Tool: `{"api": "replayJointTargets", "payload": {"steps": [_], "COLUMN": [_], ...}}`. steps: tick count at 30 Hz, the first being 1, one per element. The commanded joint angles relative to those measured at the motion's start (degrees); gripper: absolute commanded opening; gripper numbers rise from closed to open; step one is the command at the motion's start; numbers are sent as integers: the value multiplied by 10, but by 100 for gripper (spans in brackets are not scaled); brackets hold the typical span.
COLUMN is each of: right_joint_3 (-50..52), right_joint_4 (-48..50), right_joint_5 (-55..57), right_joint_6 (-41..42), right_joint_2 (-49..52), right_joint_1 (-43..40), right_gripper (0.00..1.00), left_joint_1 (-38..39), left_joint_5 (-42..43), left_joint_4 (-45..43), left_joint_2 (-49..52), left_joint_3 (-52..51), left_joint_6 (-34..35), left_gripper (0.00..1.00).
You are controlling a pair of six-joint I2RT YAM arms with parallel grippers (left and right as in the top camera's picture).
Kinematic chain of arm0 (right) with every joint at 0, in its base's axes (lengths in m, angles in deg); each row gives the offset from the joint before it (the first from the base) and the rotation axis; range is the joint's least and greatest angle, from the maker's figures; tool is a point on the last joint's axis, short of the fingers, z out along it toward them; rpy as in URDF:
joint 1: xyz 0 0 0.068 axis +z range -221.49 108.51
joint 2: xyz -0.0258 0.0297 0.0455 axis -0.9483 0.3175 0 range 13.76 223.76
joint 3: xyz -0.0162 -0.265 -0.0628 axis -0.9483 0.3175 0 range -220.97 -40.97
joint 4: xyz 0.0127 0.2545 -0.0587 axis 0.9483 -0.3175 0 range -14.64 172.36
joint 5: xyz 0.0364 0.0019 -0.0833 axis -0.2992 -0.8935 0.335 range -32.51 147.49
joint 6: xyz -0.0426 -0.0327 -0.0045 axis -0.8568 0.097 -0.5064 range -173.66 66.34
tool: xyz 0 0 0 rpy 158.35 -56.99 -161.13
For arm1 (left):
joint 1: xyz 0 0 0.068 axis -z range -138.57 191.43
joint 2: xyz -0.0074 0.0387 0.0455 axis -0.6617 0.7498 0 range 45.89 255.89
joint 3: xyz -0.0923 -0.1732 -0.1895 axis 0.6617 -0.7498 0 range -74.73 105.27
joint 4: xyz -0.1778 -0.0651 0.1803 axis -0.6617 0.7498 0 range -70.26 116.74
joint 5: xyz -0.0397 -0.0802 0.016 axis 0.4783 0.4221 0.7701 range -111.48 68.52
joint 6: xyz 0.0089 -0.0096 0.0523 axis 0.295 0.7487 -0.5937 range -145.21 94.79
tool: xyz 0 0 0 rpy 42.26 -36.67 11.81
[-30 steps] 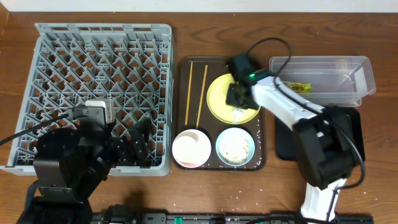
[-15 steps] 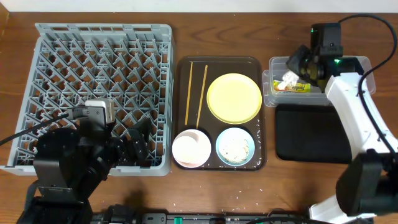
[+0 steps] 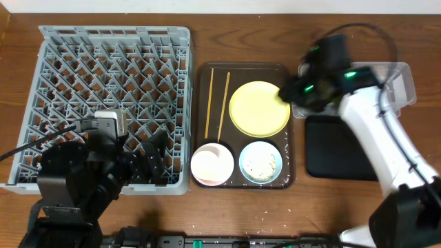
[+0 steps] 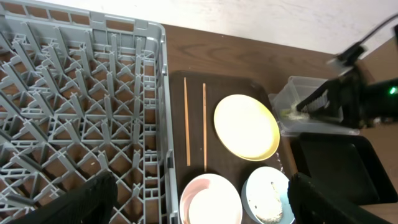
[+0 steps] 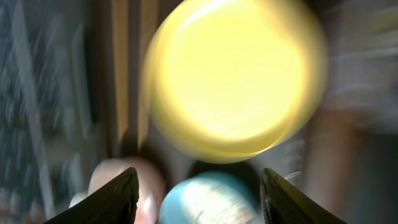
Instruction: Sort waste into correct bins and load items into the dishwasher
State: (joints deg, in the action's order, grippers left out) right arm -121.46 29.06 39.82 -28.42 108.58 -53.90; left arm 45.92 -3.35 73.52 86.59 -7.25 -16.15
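Observation:
The yellow plate (image 3: 258, 109), white bowl (image 3: 212, 165), light blue bowl (image 3: 260, 162) holding rice scraps, and two chopsticks (image 3: 209, 103) lie on the brown serving tray (image 3: 286, 176). My right gripper (image 3: 295, 93) hovers between the plate's right rim and the clear tub (image 3: 396, 77). It is open and empty, and the right wrist view is blurred (image 5: 202, 199). Something pale shows in the tub's near corner (image 4: 290, 113). My left gripper (image 4: 202, 205) stands wide open over the front right corner of the grey dish rack (image 3: 114, 89). The cup is out of view.
The black tray (image 3: 337, 148) lies right of the serving tray, below the clear tub. My right arm crosses over the tub and the black tray. Bare wooden tabletop (image 3: 207, 41) runs along the far edge.
The right gripper carried white paper from the plate to the clear tub, opened, and has swung back left to the plate's right rim. The left arm has not moved.

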Motion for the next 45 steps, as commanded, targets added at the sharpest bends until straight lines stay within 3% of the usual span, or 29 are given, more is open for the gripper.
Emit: {"api": "replayJointTargets", "payload": {"steps": [1, 10, 13, 14, 16, 18, 19, 24, 27, 31, 32, 34, 37, 42, 45], "right_joint_3": [7, 9, 9, 9, 9, 9, 9, 7, 6, 6, 6, 6, 6, 6, 6], "right_joint_4": [-14, 7, 12, 13, 12, 13, 13, 15, 21, 45, 61, 102, 191, 238, 275], "right_joint_5": [-21, 140, 162, 162, 154, 143, 141, 115, 40, -62, -104, -215, -467, -535, -559], "right_joint_6": [-30, 8, 25, 30, 39, 39, 41, 24, -51, -98, -112, -143, -199, -208, -217], "right_joint_2": [5, 78, 114, 128, 150, 158, 158, 111, 33, -75, -93, -122, -146, -144, -144], "right_joint_1": [105, 317, 343, 347, 350, 349, 348, 329, 286, 189, 166, 117, 55, 68, 94], "right_gripper": [59, 58, 54, 48, 24, 6, 1, 1, 1, 1, 1, 1, 1, 1, 1], "left_joint_1": [-3, -3, -3, -3, -3, -3, -3, -3, -3, -3, -3, -3, -3, -3, -3], "left_joint_5": [7, 7, 7, 7, 7, 7, 7, 9, 9, 13, 30, 98, 295, 502, 546], "left_joint_4": [0, 0, 0, 0, 0, -1, -1, 4, -15, -41, -47, -66, -121, -179, -179], "left_joint_2": [-2, -2, -2, -2, -2, -2, -2, -2, -2, 4, 7, 14, 42, 91, 116], "left_joint_3": [7, 7, 7, 7, 7, 7, 7, 7, 7, 7, 7, 7, 7, 7, 7], "left_joint_6": [0, 0, 0, 0, 0, 0, 0, 1, 2, 69, 79, 83, 91, 93, 93], "left_gripper": [89, 89, 89, 89, 89, 89, 89, 89, 89, 89, 94, 94, 94, 94, 94]}}
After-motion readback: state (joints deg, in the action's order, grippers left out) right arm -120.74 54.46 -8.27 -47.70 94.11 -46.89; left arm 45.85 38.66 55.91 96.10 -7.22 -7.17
